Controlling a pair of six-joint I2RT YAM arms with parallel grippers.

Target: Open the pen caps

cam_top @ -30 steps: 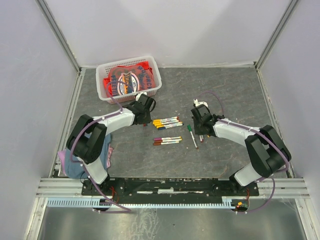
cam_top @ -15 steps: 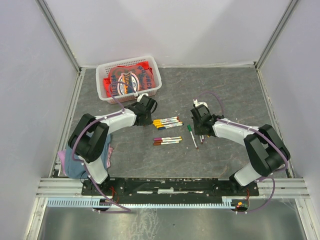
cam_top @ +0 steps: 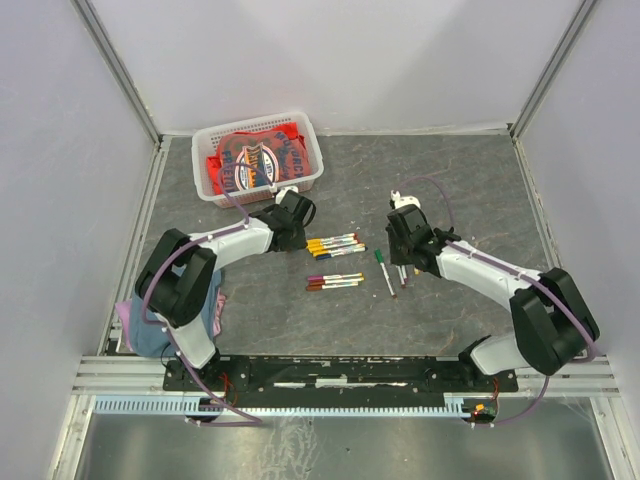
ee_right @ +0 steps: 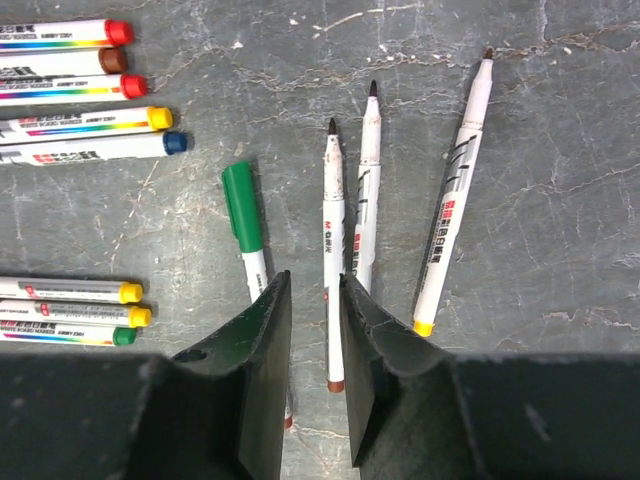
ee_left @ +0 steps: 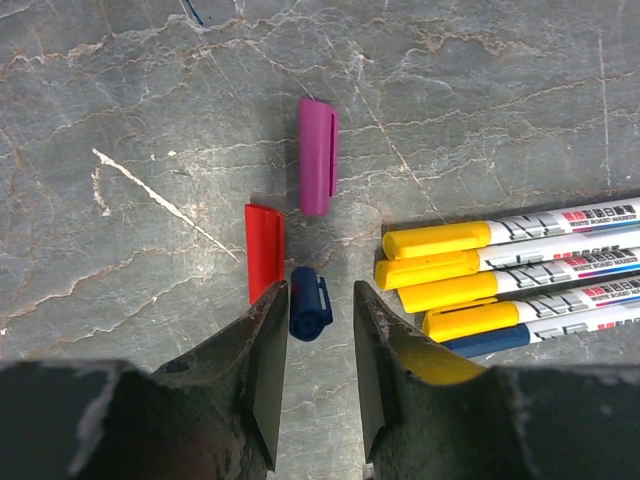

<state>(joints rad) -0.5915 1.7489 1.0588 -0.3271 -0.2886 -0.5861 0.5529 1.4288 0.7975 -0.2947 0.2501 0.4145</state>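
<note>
Overall gray tbl (cam_top: pixel 450 190), white walls (cam_top: pixel 340 60), loose caps (ee_left: pixel 318 155)

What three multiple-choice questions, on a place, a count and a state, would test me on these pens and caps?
1. The loose blue plastic cap lies: A in the basket; B between the left arm's jaws; C on a pen.
2. The uncapped thin white pens ahead of the right arm's jaws number: A one; B three; C six.
3. The green plastic cap is: A on its pen; B loose; C between jaws.
Answers: 1 B, it lies in the gap between them. 2 B, three bare tips show. 3 A, it covers its pen's end.
</note>
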